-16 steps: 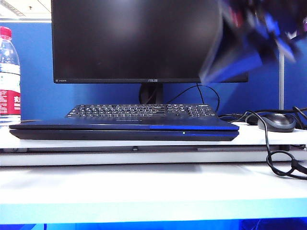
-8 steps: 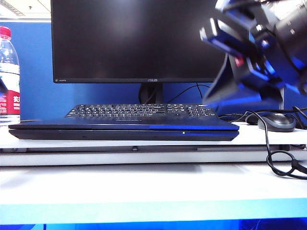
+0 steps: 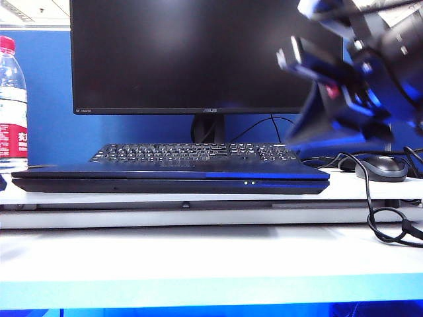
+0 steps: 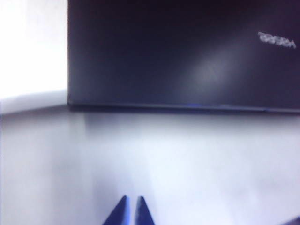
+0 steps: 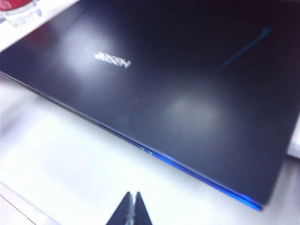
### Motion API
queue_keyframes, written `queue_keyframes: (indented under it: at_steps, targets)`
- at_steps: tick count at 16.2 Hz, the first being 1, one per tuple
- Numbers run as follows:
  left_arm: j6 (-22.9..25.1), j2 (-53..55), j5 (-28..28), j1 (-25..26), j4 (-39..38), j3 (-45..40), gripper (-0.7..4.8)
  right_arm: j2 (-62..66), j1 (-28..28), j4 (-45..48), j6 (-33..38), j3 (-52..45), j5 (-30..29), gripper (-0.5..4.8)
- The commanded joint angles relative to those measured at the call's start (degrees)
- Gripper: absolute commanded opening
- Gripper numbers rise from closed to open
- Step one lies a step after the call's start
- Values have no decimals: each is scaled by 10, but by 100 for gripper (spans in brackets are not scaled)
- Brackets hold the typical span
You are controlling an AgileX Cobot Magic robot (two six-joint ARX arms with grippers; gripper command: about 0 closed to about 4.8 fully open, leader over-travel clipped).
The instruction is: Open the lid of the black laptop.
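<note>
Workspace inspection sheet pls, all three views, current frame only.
Surface: white table, bare in front of the laptop.
Job's things: black laptop flat near the table's front edge; lid fully shut, logo facing up.
Clutter: keyboard behind the laptop, mouse at right, water bottle at left.
Grippers: left hand shut, over the table short of the laptop's front edge; right hand shut, above the table near the laptop's right front, touching nothing.
Cables: black loops at right by the mouse.
Surroundings: ASUS monitor, screen dark; blue partition.
</note>
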Motion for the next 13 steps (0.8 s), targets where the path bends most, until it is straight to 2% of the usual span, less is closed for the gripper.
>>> queue_keyframes:
  at_steps: [1, 3, 6, 8, 13]
  targets:
    - [1, 0, 3, 0, 102, -16, 34, -1, -2, 7, -3, -2, 0, -1]
    - [2, 0, 5, 0, 129, -17, 35, -1, -2, 7, -3, -2, -10, -1]
    - [21, 6, 5, 0, 129, -17, 34, -1, -2, 7, -3, -2, -10, -1]
    - [42, 7, 31, 0, 130, -17, 34, -1, -7, 1, -19, -2, -10, -1]
    - [45, 50, 13, 0, 144, -22, 34, -1, -45, -2, -19, -2, -12, -1]
